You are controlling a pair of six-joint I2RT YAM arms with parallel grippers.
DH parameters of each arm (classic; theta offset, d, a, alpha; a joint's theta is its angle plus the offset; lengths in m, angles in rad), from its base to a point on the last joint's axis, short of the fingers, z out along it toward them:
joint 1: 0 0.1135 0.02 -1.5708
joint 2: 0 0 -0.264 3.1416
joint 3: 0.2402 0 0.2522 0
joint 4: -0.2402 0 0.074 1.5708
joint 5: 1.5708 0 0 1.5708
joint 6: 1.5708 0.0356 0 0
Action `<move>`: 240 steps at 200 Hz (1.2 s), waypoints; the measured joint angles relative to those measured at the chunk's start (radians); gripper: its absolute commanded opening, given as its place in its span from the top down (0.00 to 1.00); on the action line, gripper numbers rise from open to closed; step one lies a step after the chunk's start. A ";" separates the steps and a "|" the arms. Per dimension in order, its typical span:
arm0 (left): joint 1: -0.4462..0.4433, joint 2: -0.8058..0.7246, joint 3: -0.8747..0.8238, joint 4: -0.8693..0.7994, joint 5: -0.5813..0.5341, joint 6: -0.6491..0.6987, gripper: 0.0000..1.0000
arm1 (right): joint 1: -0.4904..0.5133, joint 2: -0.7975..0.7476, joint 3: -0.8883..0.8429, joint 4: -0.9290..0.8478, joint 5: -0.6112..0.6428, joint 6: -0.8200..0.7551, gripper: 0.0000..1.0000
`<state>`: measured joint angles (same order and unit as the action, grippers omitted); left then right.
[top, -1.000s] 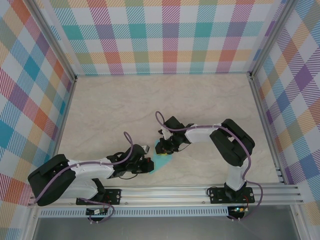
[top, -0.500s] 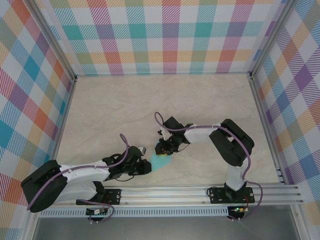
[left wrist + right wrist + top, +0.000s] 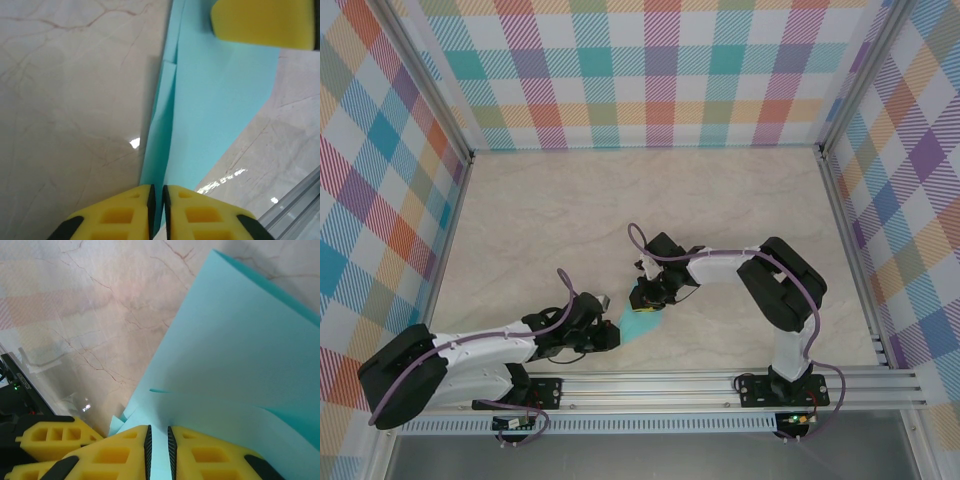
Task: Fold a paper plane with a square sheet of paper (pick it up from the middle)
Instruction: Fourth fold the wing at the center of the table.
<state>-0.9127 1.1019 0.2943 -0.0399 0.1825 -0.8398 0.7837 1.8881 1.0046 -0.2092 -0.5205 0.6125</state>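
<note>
**A:** How far along is this looking?

**B:** Partway, I'm judging. The square sheet of paper [image 3: 642,323] is sitting at the near middle of the tabletop [image 3: 540,220], between the two arms. It isn't showing as a flat square. It's narrowing toward the left claw [image 3: 157,194], with layered flaps and one long crease down its side (the wrist views are showing those overlaps best).

**A:** And what are the claws doing?

**B:** The left one is sitting with its jaws drawn almost together on that creased edge, and teal is showing in the slit. The right claw [image 3: 158,435] is sitting slightly open over the opposite end, with paper running up between its fingers. So neither is gripping the sheet. I can't tell whether it's resting flat on the tabletop or lifting slightly off it.

**A:** Is a paper plane appearing yet?

**B:** Not yet, I'm thinking. The early folds are reading as done, but the shape is looking too broad for a slim dart. I'm expecting the narrowing folds, the centre crease and the wings to be what's remaining.
</note>
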 measured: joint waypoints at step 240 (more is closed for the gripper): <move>0.007 0.126 0.172 -0.077 0.019 -0.035 0.86 | 0.000 0.005 0.013 -0.022 0.004 -0.023 0.80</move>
<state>-0.9058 1.2282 0.4660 -0.1173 0.2012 -0.8745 0.7837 1.8931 1.0176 -0.2310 -0.5163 0.5900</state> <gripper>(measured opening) 0.141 0.196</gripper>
